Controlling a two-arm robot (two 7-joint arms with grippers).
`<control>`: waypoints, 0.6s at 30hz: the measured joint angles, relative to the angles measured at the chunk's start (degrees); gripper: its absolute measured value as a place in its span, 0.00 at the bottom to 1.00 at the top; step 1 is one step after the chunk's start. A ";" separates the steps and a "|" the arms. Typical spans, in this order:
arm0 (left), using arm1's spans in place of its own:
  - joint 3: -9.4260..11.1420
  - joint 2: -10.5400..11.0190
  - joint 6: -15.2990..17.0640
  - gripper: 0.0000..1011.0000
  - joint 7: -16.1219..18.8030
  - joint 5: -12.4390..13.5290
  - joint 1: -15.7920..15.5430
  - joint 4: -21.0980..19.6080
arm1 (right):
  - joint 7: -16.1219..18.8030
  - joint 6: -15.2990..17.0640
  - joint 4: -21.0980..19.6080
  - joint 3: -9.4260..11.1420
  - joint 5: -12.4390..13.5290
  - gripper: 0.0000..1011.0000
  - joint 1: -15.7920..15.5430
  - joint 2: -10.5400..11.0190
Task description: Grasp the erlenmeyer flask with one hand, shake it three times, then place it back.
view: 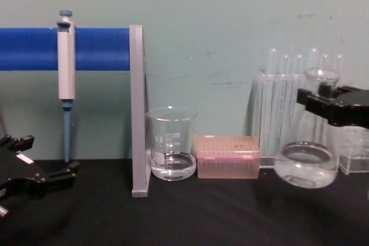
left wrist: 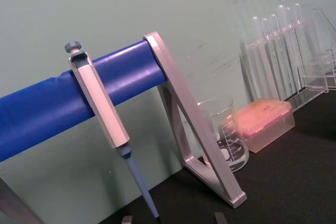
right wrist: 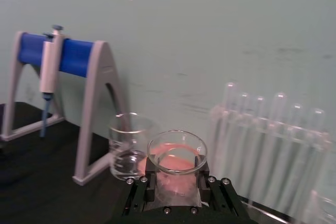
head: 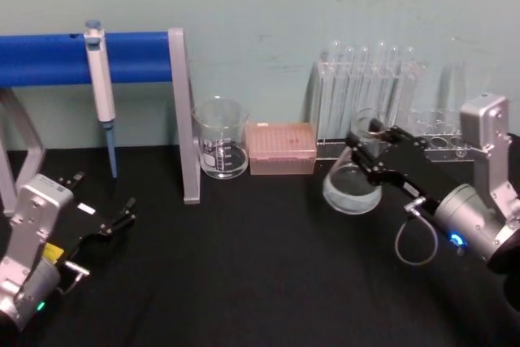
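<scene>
R gripper [head: 372, 145] clamped on erlenmeyer flask [head: 352, 187] neck, flask tilted, looks just off table [head: 260, 282], in front of test tube rack [head: 370, 91] (near tip box [head: 280, 148]). Shake w/ short wrist moves, firm grip, avoid rack. L gripper [head: 114, 221] parked low left, fingers apart

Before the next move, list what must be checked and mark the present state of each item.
1. Grip: the right end effector is shut on the neck of the erlenmeyer flask. Ok.
2. Flask upright: not ok, it leans in the head view.
3. Base clear of the table: cannot tell.
4. Mouth stoppered: not ok, the rim is open in the right wrist view.
5. Room to swing: the test tubes stand close behind the flask. Whether there is a gap: cannot tell.
6. Left end effector: open, low at the far left, apart from the flask. Ok.
</scene>
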 joint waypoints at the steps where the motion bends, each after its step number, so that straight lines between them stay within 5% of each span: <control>1: 0.00 0.00 0.00 0.99 0.00 0.00 0.00 0.00 | 0.53 0.02 0.00 -0.44 0.20 0.45 0.15 -0.09; 18: 0.00 0.00 0.00 0.99 0.00 0.00 0.00 0.00 | 6.25 0.04 0.00 -6.41 2.89 0.45 1.94 -0.33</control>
